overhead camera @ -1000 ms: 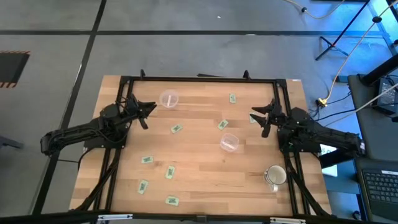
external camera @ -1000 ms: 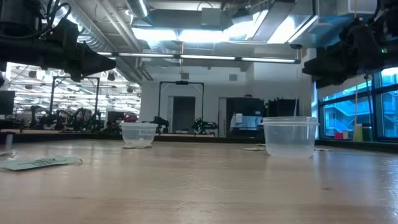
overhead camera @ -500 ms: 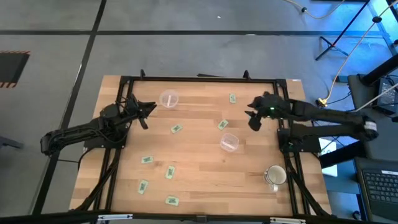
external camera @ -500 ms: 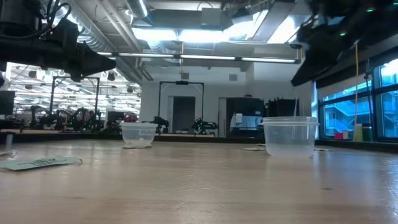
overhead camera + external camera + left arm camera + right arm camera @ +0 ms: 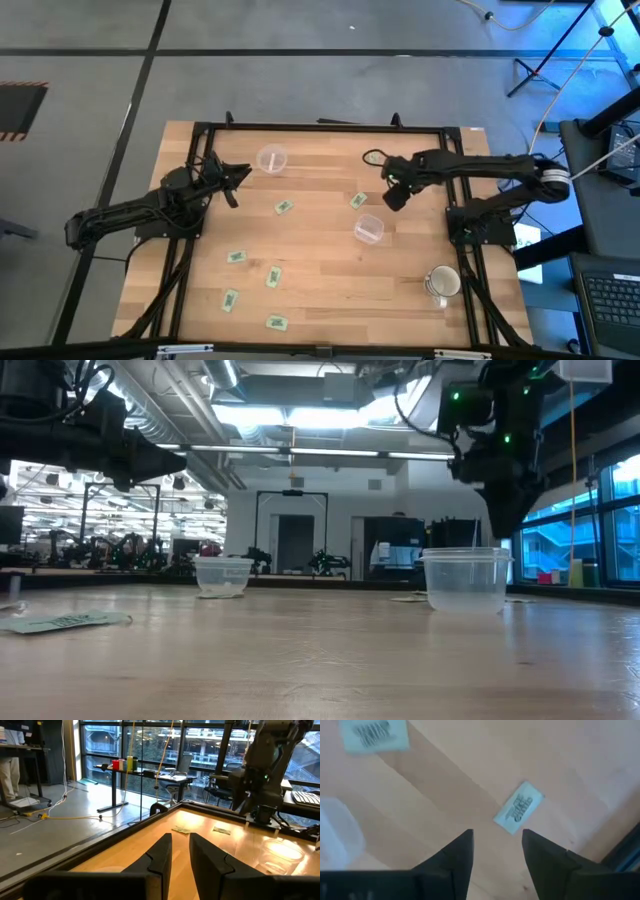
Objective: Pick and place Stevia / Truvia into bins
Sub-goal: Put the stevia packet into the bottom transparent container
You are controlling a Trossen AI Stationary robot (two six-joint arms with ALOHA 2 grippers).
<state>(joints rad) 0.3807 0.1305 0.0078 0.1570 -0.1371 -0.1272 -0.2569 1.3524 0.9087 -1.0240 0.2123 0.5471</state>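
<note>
High view straight down; low view level across table (image 5: 320, 280)

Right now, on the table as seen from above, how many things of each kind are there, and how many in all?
Green sweetener packets: 7 in plain sight; the right arm may cover others.
Clear cups: 2.
Whitish mug: 1.
Total: at least 10.

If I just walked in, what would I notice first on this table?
The right arm stretches far over the wooden table, its open right pincer hanging above a little green packet. More green packets lie scattered around two clear cups. The left pincer waits at the left edge.
</note>
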